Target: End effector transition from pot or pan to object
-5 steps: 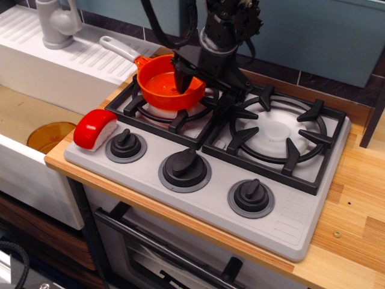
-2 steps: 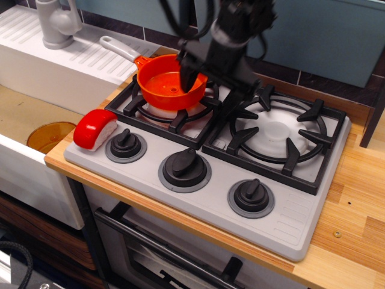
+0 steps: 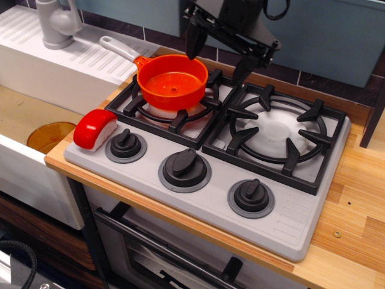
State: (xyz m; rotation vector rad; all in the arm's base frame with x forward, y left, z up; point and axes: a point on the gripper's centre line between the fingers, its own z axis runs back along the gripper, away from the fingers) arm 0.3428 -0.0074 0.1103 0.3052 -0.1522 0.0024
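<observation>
Gripper (image 3: 219, 58) at upper centre, fingers spread and empty, we see orange saucepan (image 3: 172, 81) just below-left, red-topped block (image 3: 95, 128) at left.

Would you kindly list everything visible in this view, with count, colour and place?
saucepan: one, orange with grey handle, on the back-left burner.
toy block: one, red over white, front-left corner of the stove.
stove: one, grey, black grates, on the wooden counter.
knobs: three, black, along the stove front.
sink: one, white, left of the counter.
faucet: one, grey, far left.
gripper: one, black, open, raised above the pan's far rim.
</observation>
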